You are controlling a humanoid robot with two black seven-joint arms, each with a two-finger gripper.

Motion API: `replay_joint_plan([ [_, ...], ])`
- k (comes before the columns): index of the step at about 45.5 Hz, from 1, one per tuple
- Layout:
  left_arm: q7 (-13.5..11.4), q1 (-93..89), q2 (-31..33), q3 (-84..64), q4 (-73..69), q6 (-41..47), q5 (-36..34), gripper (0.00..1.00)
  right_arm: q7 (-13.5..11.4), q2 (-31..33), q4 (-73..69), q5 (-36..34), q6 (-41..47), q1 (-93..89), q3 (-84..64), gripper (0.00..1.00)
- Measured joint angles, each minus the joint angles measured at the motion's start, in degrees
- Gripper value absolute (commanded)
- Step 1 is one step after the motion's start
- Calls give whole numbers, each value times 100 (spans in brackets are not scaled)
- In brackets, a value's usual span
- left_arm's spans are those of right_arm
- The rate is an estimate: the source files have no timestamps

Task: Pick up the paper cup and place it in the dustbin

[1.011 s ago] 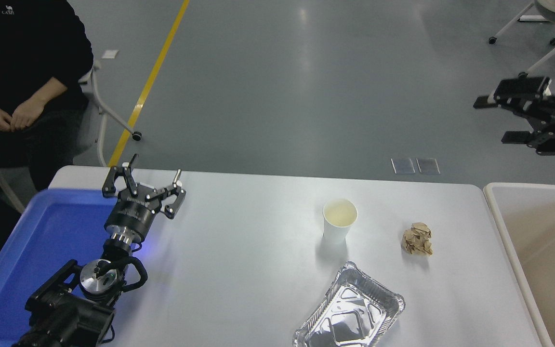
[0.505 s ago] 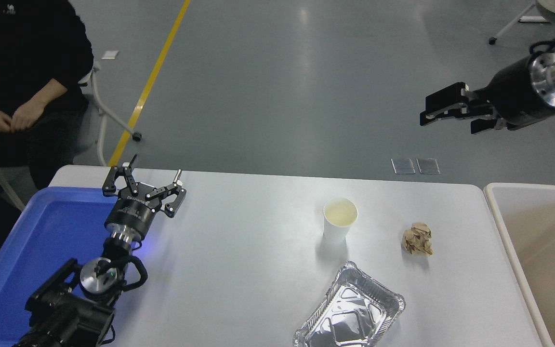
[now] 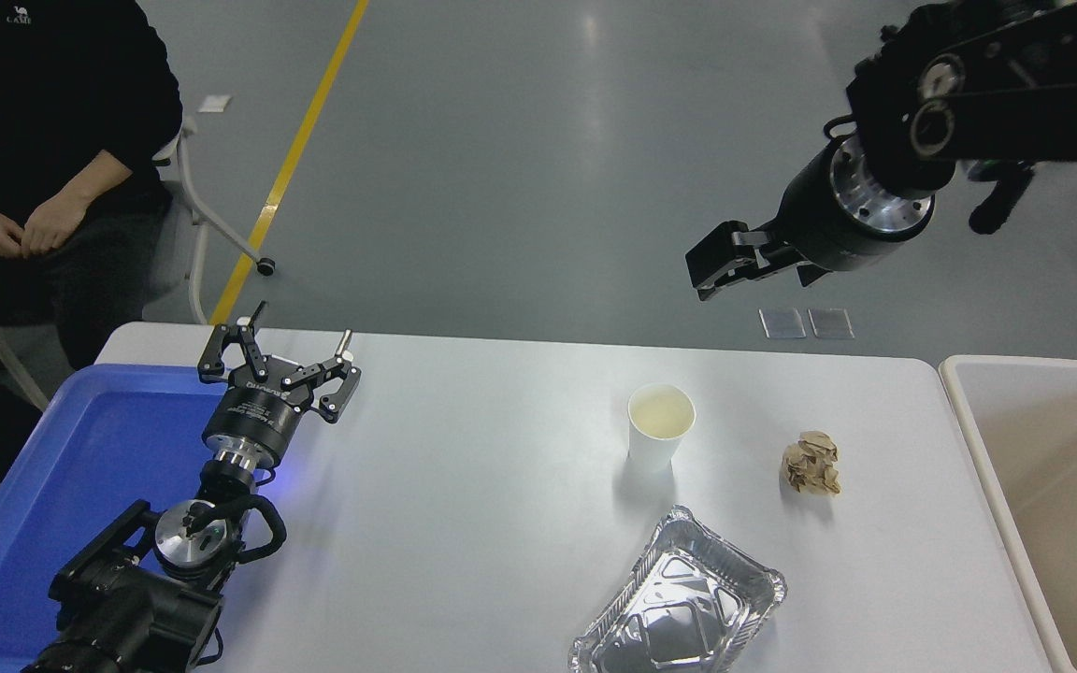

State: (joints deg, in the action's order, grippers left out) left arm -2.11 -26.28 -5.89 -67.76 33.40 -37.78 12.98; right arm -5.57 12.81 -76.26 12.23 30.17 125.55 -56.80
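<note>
The paper cup (image 3: pixel 660 426) is seen standing upright on the white table (image 3: pixel 464 486), its round rim up and its pale cream inside showing, with nothing touching it. To the right of the cup, apart from it, a crumpled brown paper ball (image 3: pixel 811 463) is found, and nearer the camera than the cup, a little to its right, an empty foil tray (image 3: pixel 679 603) is laid at a slant. Neither touches the cup. Further right of the cup, past the paper ball and off the table's right end, the dustbin (image 3: pixel 969 411) is placed, its thick beige rim and part of its inside in view.

The right gripper (image 3: pixel 711 271) is held above the floor beyond the table's far edge, well apart from the cup, up and to its right in the picture. Whether its fingers are apart or together cannot be told from this angle. Nothing is seen between it and the cup.

Far left of the cup, the left gripper (image 3: pixel 277 360) is parked at the edge of a blue tray (image 3: pixel 52 486), its fingers spread apart and holding nothing. A seated person (image 3: pixel 43 140) in dark clothes is seen beyond the table's far left corner.
</note>
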Motion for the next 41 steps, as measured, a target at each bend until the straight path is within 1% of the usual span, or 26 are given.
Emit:
replay_joint_plan([
  [13,0,0,0,0,0,0,-2,99,-12,-450,986,10,59,-844,228,100],
  [25,0,0,0,0,0,0,-2,99,-14,-999,1863,44,76,-1793,384,100],
  [33,0,0,0,0,0,0,-5,99,-14,-1146,2388,96,65,-2419,460,100],
  [41,0,0,0,0,0,0,-6,99,-14,-1210,2858,307,55,-2984,518,100],
])
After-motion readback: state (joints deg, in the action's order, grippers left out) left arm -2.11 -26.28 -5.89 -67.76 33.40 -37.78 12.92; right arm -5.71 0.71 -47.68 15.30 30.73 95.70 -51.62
